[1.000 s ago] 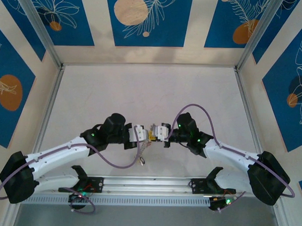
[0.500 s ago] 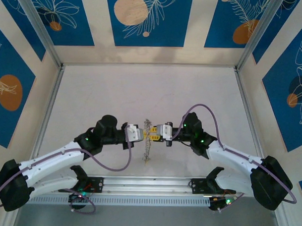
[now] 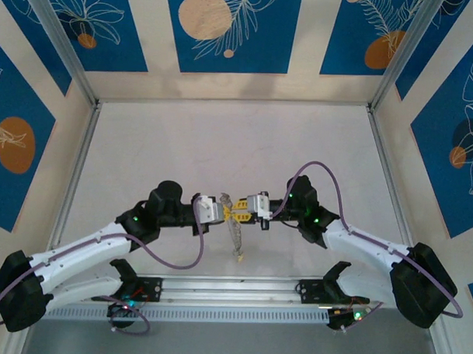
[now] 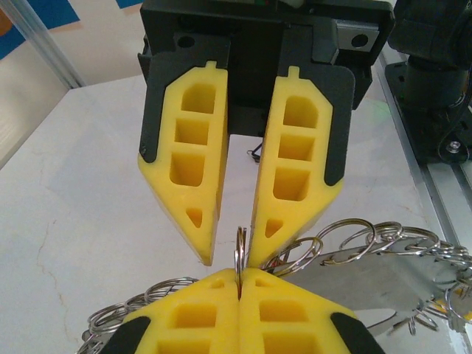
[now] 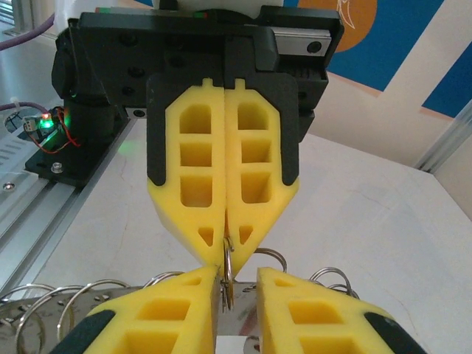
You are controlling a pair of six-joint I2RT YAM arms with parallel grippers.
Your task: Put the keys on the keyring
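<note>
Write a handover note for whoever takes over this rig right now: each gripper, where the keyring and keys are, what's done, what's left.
Left gripper: shut on a thin silver ring of the keyring.
Right gripper: open, fingertips either side of that ring, not gripping.
Keyring: held above the table between the two grippers, its keys dangling below.
Done: keyring picked up; how many keys are on it cannot be told.
Left: check the keys, thread any remaining.
</note>
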